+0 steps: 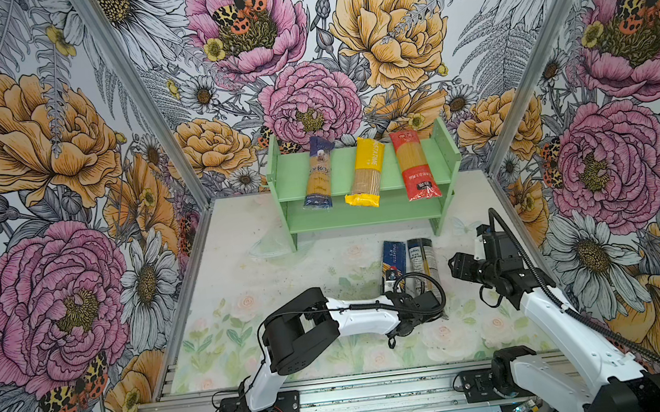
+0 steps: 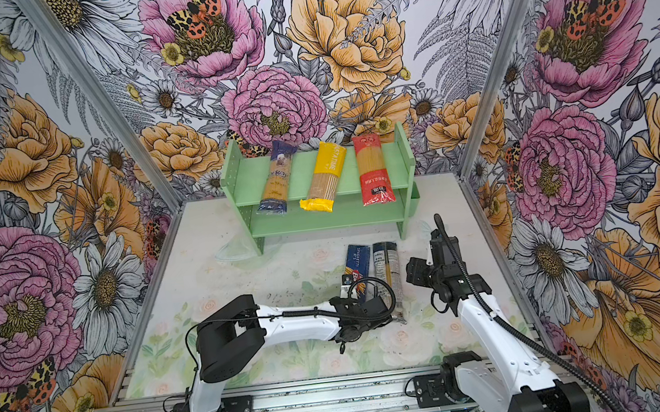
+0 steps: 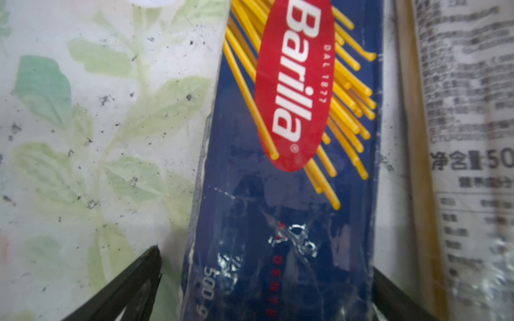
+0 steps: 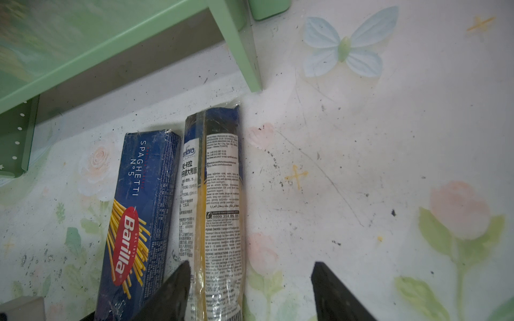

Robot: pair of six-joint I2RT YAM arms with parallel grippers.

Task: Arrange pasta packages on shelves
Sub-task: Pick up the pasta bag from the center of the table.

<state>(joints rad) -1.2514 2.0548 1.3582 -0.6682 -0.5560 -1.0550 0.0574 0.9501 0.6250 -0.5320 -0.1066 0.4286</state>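
Note:
The pale green shelves [image 1: 363, 216] [image 2: 321, 220] stand at the back of the table. Across the upper tier lie three pasta packages: blue-ended clear [image 1: 318, 172], yellow [image 1: 368, 169] and red [image 1: 414, 164], their near ends overhanging its front edge. On the mat in front, the dark blue Barilla packet [image 1: 392, 259] [image 3: 278, 222] [image 4: 139, 222] lies beside the clear white-label packet [image 1: 421, 260] [image 4: 217, 208]. My left gripper [image 3: 265, 258] [image 1: 426, 301] is open, straddling the Barilla packet's near end. My right gripper [image 4: 250, 264] [image 1: 458, 266] is open above the clear packet's right edge, holding nothing.
Floral walls close the booth on three sides, with metal posts at the back corners. Both arm bases sit on the aluminium rail [image 1: 339, 394] at the front. The shelves' right leg [image 4: 247, 69] stands just beyond the two floor packets. The lower tier [image 2: 320, 212] holds nothing.

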